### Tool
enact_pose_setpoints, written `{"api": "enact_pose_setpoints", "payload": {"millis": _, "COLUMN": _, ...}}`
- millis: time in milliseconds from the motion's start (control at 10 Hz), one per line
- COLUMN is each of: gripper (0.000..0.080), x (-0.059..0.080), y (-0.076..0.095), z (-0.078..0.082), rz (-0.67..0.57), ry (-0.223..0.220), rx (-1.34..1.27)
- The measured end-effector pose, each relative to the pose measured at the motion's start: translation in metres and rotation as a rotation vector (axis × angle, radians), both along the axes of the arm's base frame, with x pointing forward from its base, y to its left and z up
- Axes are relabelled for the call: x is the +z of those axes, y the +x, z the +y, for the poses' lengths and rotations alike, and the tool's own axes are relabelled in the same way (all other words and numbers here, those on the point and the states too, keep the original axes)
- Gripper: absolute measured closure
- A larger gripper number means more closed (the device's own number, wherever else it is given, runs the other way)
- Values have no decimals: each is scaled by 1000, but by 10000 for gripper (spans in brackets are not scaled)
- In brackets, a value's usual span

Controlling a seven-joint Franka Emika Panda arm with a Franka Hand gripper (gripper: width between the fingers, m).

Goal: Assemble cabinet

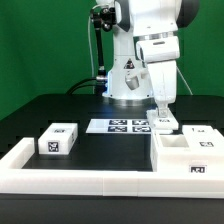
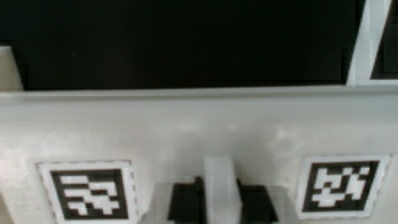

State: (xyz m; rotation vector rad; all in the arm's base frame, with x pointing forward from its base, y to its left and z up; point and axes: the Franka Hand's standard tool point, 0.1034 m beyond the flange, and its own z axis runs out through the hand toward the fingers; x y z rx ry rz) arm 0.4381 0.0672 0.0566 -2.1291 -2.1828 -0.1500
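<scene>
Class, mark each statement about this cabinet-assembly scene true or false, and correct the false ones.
1. A white tagged block stands on the exterior view's left, apart from the other blocks. True.
2. The gripper hangs high above everything. False: the gripper is down low at the white parts on the exterior view's right.
3. The marker board lies flat on the black table. True.
4. The backdrop is blue. False: the backdrop is green.
5. The wrist view shows no tags. False: two tags show there.
</scene>
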Motion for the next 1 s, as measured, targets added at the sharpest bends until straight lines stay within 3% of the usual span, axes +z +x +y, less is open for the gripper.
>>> {"api": "enact_pose_setpoints", "payload": {"millis": 700, "gripper": 737, "x": 4, "y": 22, "z": 8, "rz": -24, "ry": 17, "rx": -2}}
{"api": "enact_pose_setpoints", "payload": {"millis": 1000, "gripper": 736, "x": 0, "y": 23, "z": 7, "rz": -1, "ry": 19, "rx": 4}}
